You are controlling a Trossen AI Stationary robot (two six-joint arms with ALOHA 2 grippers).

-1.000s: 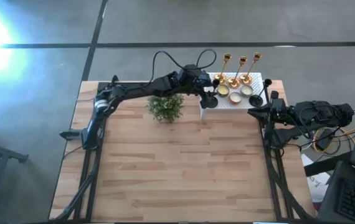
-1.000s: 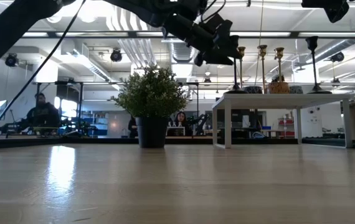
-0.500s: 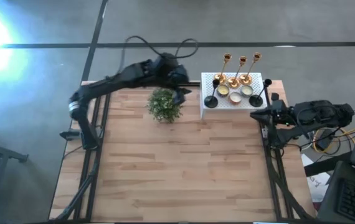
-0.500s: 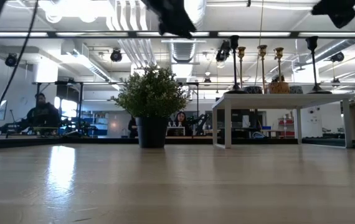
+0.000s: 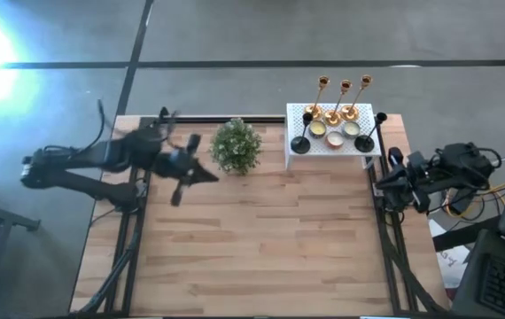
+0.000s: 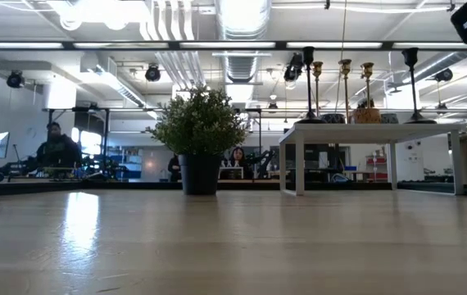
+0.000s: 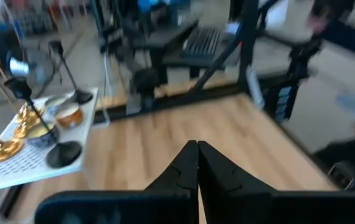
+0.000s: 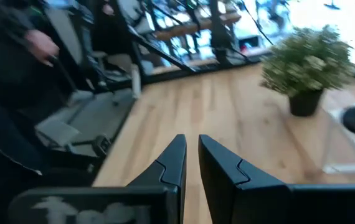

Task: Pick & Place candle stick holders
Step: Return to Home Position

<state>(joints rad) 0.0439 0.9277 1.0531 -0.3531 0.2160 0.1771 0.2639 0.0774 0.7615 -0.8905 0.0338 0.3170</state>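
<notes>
Three gold candle stick holders [image 5: 345, 97] and two black ones [image 5: 299, 144] [image 5: 364, 143] stand by their round bases on the white perforated box [image 5: 332, 149] at the table's far right. In the low view they rise above the box top [image 6: 364, 124]. My left gripper [image 5: 201, 175] hovers left of the plant with its fingers shut [image 7: 197, 150] on nothing. My right gripper [image 5: 382, 175] waits at the table's right edge, its fingers [image 8: 192, 146] a thin slit apart and holding nothing.
A bushy green potted plant [image 5: 236, 146] stands on the table between my left gripper and the box. Small candle cups [image 5: 334, 138] sit on the box among the holders. Bare wood [image 5: 261, 239] covers the middle and near half of the table. People sit in the room behind.
My left gripper has drawn back from the left black holder on the box, passed over the plant and swung toward the table's left and near side. That holder stays upright on the box. My right gripper has pulled back slightly toward the table's right edge.
</notes>
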